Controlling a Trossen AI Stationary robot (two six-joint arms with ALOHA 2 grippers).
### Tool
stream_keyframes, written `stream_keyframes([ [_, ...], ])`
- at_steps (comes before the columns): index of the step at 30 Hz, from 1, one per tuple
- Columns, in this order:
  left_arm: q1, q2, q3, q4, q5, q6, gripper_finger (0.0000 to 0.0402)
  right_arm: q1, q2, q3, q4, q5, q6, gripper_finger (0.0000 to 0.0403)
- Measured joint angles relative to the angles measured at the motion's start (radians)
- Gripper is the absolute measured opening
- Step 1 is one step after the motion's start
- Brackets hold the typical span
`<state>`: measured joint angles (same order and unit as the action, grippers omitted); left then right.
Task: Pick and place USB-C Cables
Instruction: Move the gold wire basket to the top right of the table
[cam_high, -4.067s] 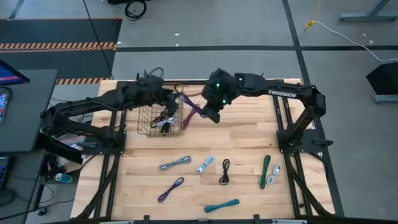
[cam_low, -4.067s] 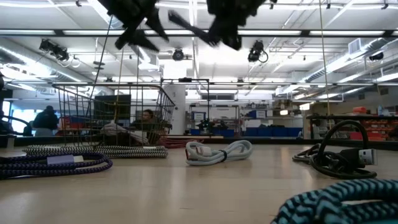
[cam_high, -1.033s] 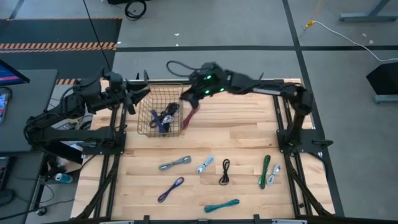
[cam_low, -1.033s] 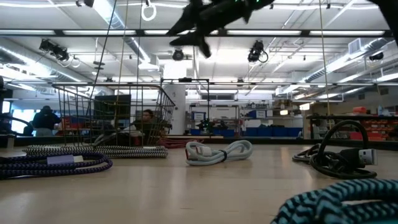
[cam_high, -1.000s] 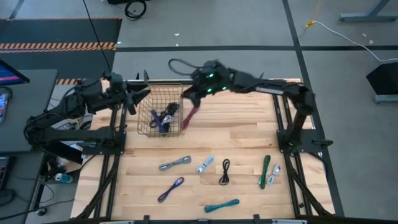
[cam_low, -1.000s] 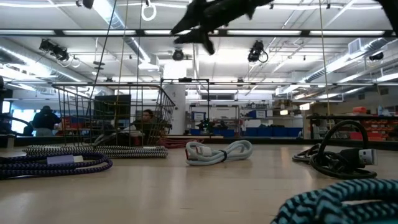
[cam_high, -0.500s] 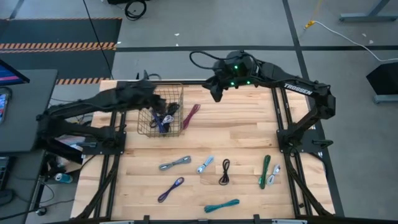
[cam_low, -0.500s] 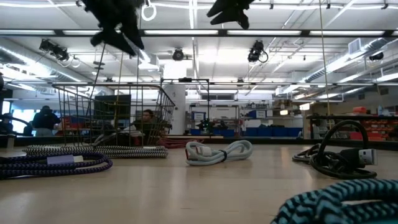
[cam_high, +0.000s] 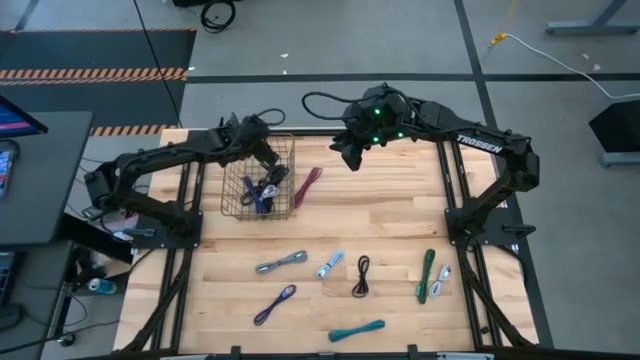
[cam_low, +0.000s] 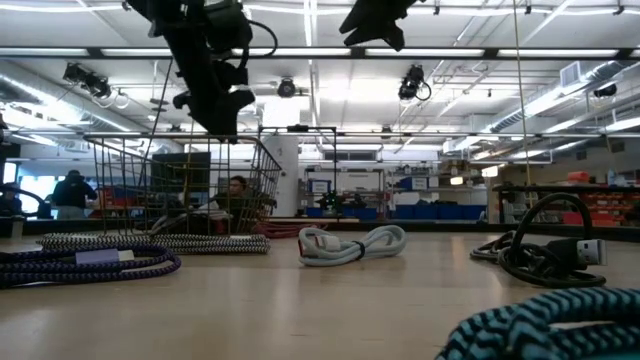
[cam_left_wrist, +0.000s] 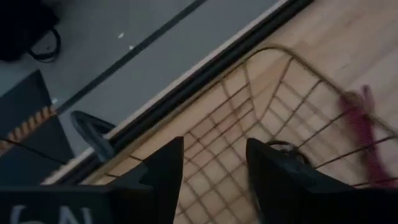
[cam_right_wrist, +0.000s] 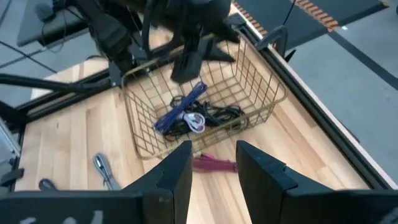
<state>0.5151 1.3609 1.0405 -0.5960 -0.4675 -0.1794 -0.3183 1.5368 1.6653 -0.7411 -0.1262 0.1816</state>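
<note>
Maroon cable (cam_high: 308, 186) lies on the wood just beside the wire basket (cam_high: 236, 205), outside its right wall.

It looks light, soft and floppy; I'd pinch it mid-bundle. The other cables lie scattered nearer the front, among them a grey one (cam_high: 281, 263) and a teal one (cam_high: 357, 329). The left gripper (cam_high: 268, 160) hangs over the basket, the right gripper (cam_high: 351, 158) over open board beyond; both have empty fingers standing apart. Mind the basket rim.

text: "TROSSEN" | on: right arm (cam_high: 478, 144) | other: none legible
</note>
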Motion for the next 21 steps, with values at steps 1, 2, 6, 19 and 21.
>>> stream_keyframes([
  [1,0.014,-0.001,0.0,0.001,0.02,0.024,0.0181,0.0,0.0,0.0,-0.012,-0.004,-0.002,0.013],
  [2,0.029,-0.002,0.0,0.007,0.063,0.036,0.0181,0.0,0.0,0.0,-0.029,-0.007,-0.005,0.013],
  [6,0.072,-0.007,0.0,-0.008,0.229,0.006,0.0181,-0.006,0.0,-0.001,-0.179,0.005,-0.059,0.013],
  [19,0.103,-0.008,0.0,-0.029,0.258,-0.011,0.0181,-0.02,0.051,-0.152,-0.237,-0.017,-0.156,0.013],
  [21,0.099,-0.011,0.0,-0.043,0.339,-0.053,0.018,-0.02,0.05,-0.173,-0.228,-0.036,-0.141,0.013],
])
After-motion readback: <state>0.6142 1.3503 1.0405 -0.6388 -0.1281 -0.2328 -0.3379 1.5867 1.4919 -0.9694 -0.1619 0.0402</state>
